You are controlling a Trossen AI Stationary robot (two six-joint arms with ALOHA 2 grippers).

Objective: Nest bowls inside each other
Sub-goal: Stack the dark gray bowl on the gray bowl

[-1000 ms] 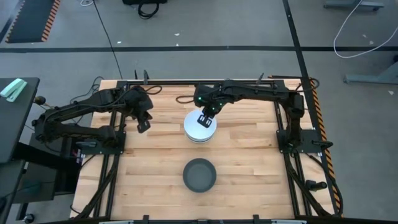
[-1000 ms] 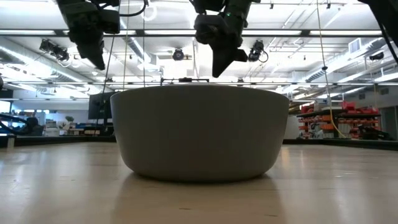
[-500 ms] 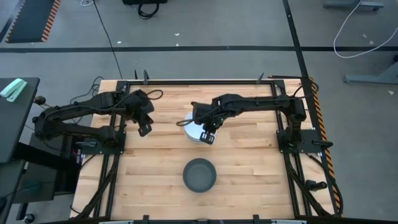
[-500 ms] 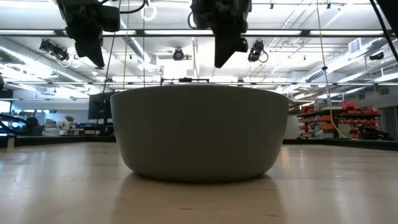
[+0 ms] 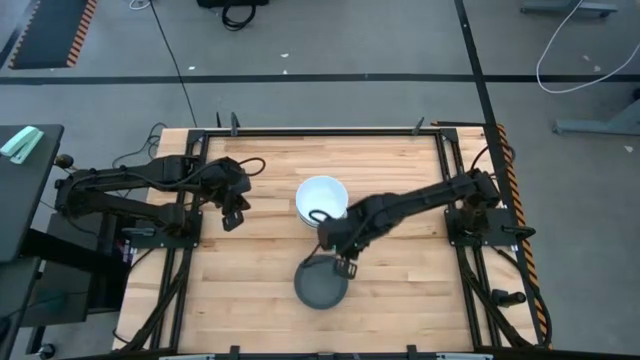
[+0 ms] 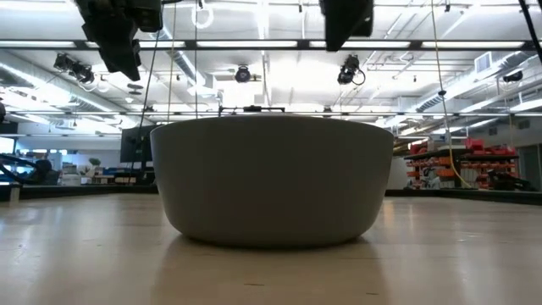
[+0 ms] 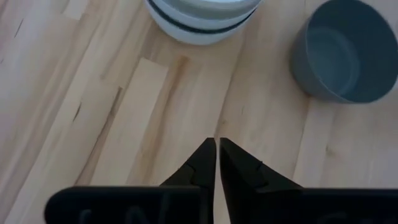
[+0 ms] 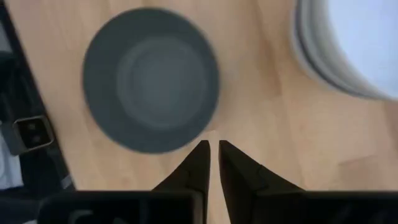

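Note:
A stack of nested bowls [image 5: 322, 200] stands mid-table with a white bowl on top. In the left wrist view the stack [image 7: 202, 15] shows a dark rim between white ones. A dark grey bowl [image 5: 320, 283] sits alone on its base nearer the near edge; it fills the low view [image 6: 271, 182]. My right gripper [image 5: 345, 262] hovers shut above the table just beyond that bowl's far rim [image 8: 151, 78], with the stack [image 8: 354, 43] off to one side. My left gripper [image 5: 232, 215] hangs shut in the air left of the stack.
Bare wooden table top [image 5: 400, 290] lies around both bowl groups. Black frame rails [image 5: 455, 215] and the arm bases stand along the left and right edges. A dark side table [image 5: 20, 190] is beyond the left edge.
My right gripper has swung from above the white stack toward the near edge and now hangs by the dark grey bowl's far rim. My left gripper has drifted a little toward the near edge. The bowls have not moved.

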